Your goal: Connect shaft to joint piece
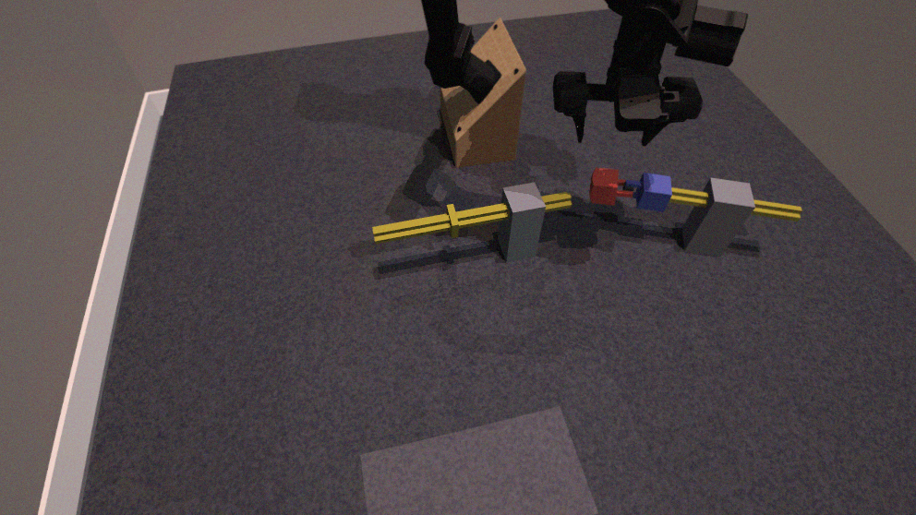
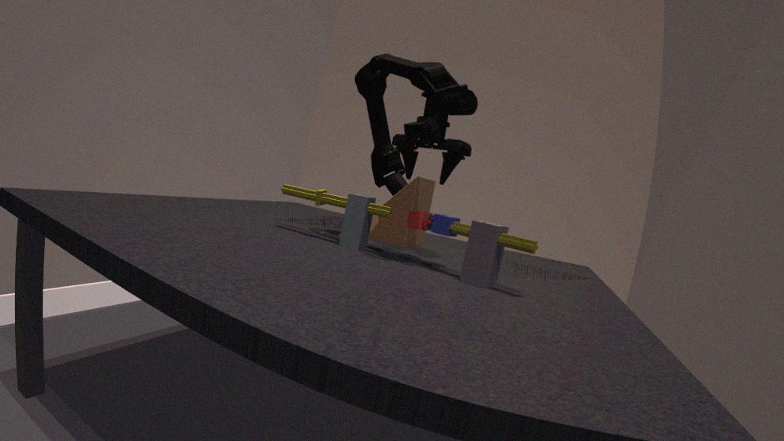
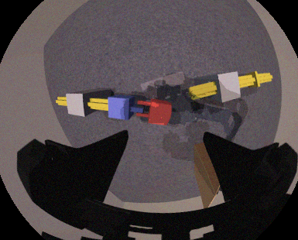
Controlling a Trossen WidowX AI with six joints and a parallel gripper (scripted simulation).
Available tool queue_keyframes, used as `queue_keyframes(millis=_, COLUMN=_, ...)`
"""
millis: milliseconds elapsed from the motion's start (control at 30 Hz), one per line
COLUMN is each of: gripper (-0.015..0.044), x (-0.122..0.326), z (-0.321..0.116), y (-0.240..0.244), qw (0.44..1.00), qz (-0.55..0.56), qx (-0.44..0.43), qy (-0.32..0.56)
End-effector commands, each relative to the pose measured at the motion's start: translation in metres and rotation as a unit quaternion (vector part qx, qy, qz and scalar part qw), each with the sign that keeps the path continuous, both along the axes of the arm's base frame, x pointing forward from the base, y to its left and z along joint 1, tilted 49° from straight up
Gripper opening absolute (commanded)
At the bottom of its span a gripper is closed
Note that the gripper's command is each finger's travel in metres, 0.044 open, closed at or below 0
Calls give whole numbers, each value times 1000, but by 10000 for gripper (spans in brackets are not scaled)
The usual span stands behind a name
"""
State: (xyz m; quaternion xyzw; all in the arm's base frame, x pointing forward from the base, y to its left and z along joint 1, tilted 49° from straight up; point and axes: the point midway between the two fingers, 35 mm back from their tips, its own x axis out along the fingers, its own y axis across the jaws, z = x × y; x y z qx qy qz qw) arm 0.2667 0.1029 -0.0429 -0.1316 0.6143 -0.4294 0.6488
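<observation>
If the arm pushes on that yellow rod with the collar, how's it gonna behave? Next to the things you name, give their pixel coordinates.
The yellow rod (image 1: pixel 412 226) (image 2: pixel 297 190) (image 3: pixel 246 80) will probably stay stiff, as it looks straight and ribbed. It likely slides lengthwise rather than rolls, since it runs through the grey block (image 1: pixel 522 226) (image 2: pixel 355 222) (image 3: pixel 229 86). The collar (image 1: pixel 452 220) (image 2: pixel 320 197) (image 3: pixel 256 79) may stop it at the block.
</observation>
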Motion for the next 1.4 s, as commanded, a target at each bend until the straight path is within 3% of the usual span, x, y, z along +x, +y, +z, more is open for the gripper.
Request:
queue_keyframes(millis=0, gripper=440, x=0, z=-1, y=-2, qw=999, qz=-31, qx=-7, qy=-37)
queue_keyframes(millis=667, gripper=440, x=-1, z=-5, y=-7, qw=937, qz=-236, qx=-34, qy=-255)
queue_keyframes(millis=1367, gripper=440, x=-2, z=-10, y=-13, qw=779, qz=-430, qx=-58, qy=-453)
